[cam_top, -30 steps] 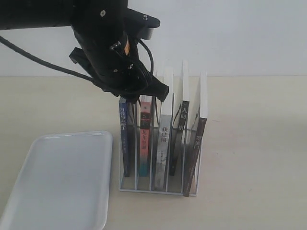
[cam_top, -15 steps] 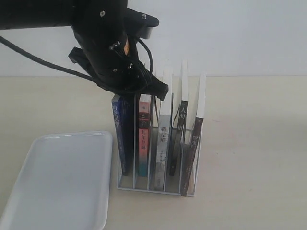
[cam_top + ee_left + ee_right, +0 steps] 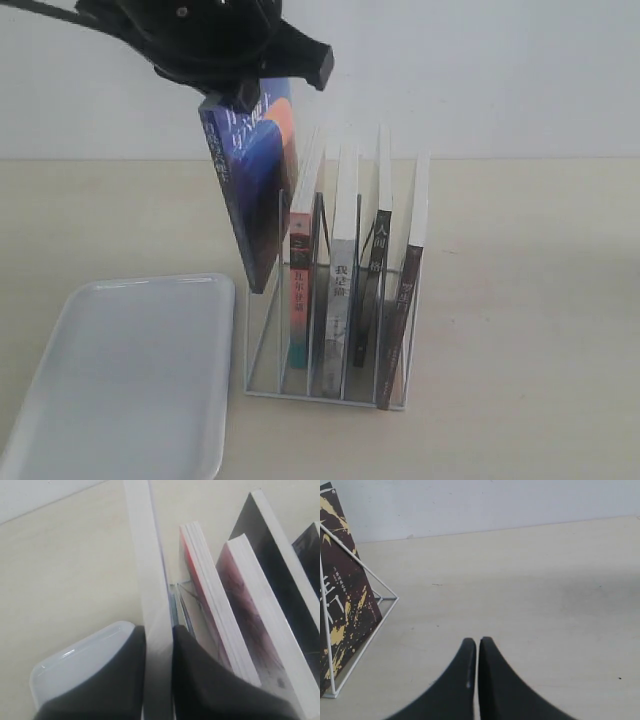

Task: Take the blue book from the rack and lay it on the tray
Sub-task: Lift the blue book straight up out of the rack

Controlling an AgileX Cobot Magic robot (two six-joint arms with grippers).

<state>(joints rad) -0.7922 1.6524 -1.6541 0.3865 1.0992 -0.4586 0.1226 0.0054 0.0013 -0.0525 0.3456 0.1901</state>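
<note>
**Blue book gripped, up out of the rack**

The left gripper (image 3: pixel 252 98) is pinched narrowly on the top edge of the blue book (image 3: pixel 255 190). The book hangs tilted, its lower end by the left side of the rack (image 3: pixel 330 392), showing a dark blue cover with an orange crescent. The right gripper (image 3: pixel 477 642) is closed and empty beside the rack.

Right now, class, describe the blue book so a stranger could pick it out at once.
Find the white wire rack. Over its left end the left gripper holds the blue book, raised and tilted. Only it has a dark blue cover with an orange crescent.

Frontal overview; wrist close-ups of rack (image 3: pixel 300 398)
</note>
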